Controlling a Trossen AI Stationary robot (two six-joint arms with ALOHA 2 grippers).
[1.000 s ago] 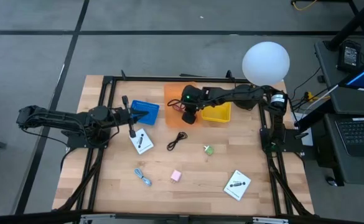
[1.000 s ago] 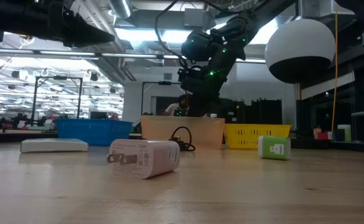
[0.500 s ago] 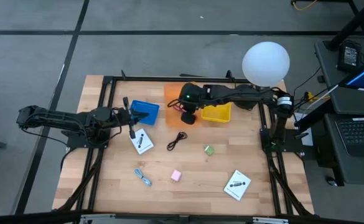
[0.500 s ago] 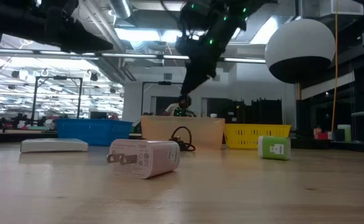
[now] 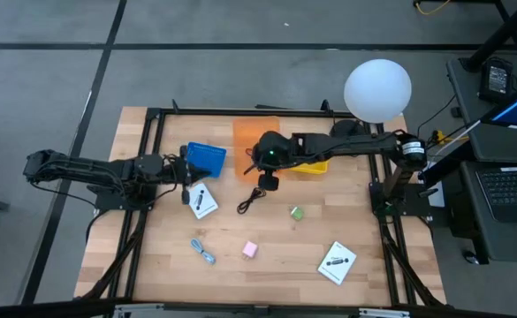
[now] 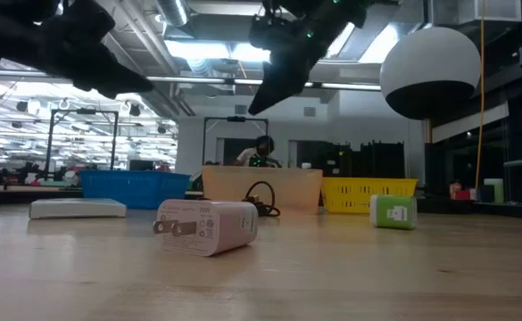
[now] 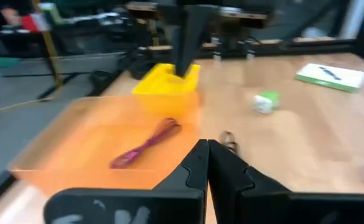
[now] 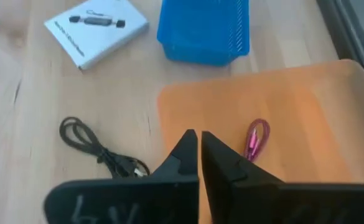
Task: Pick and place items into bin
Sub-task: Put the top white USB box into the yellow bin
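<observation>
My right gripper (image 5: pixel 265 183) (image 8: pixel 198 134) hangs shut and holds nothing, above the near edge of the orange bin (image 8: pixel 262 118), pointing slantwise down. A reddish cable (image 8: pixel 256 138) lies on the floor of that bin. On the table lie a black cable (image 5: pixel 252 199), a white card (image 5: pixel 201 200), a green piece (image 5: pixel 296 212), a pinkish plug block (image 5: pixel 250 250), a blue cable (image 5: pixel 203 253) and a second white card (image 5: pixel 337 262). My left gripper (image 5: pixel 186 173) (image 7: pixel 206 147) waits shut beside the blue bin (image 5: pixel 207 157).
A yellow bin (image 5: pixel 309 162) stands right of the orange one along the far side. A black frame (image 5: pixel 240 110) runs around the table. A white globe (image 5: pixel 377 88) stands at the far right corner. The middle of the wooden top (image 5: pixel 267 230) is free between the loose pieces.
My right gripper has risen out of the orange bin and come toward the table's near edge, over the bin's rim. The reddish cable stays lying in the bin. My left gripper has sunk a little and tipped.
</observation>
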